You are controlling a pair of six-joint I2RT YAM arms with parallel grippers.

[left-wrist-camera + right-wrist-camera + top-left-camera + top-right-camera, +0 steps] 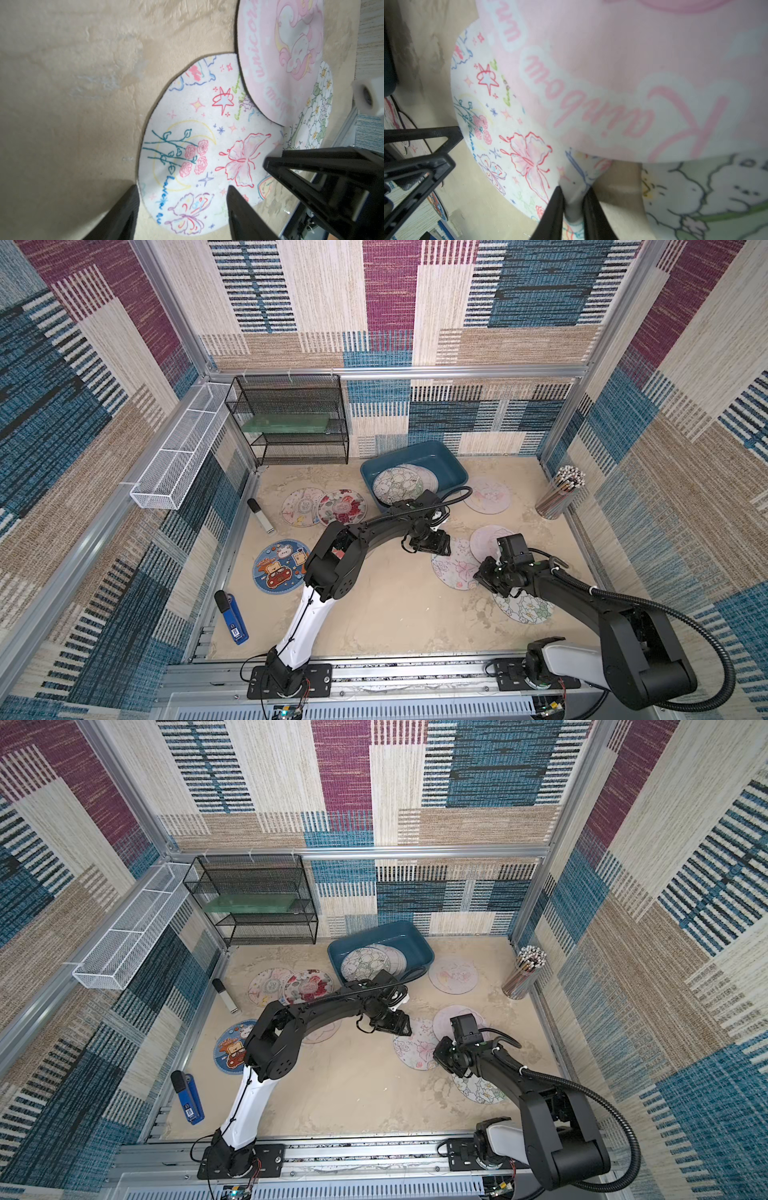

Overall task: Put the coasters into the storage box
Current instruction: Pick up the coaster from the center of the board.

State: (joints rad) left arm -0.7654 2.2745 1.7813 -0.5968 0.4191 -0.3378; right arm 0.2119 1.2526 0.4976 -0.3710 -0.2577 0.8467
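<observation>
- Pincer on the right arm (574, 191): black jaws drawn nearly together, nipping the lifted rim of the white round fabric coaster drawn with butterflies and stars (529, 124).
- Pincer on the left arm (181, 187): jaws wide apart, nothing held. It straddles the opposite rim of that butterfly coaster, one fingertip (236, 203) above the print, the other above the bare sand-coloured worktop (62, 104). Contact cannot be told.
- Pink round unicorn-print coaster (280, 52): overlaps the butterfly coaster and a white round coaster printed with flowers and bunnies (706, 197).
- Teal-blue rectangular plastic storage box (440, 462): stands at the back of the worktop, beyond the left arm, with several round coasters (399, 485) lying inside.
- Outside the box: a pale pink round coaster (486, 494) lies just to its right. A pale flowery round coaster (301, 506) and a red-rose round coaster (343, 507) overlap to its left. A dark blue cartoon round coaster (280, 566) lies near the worktop's left edge.
</observation>
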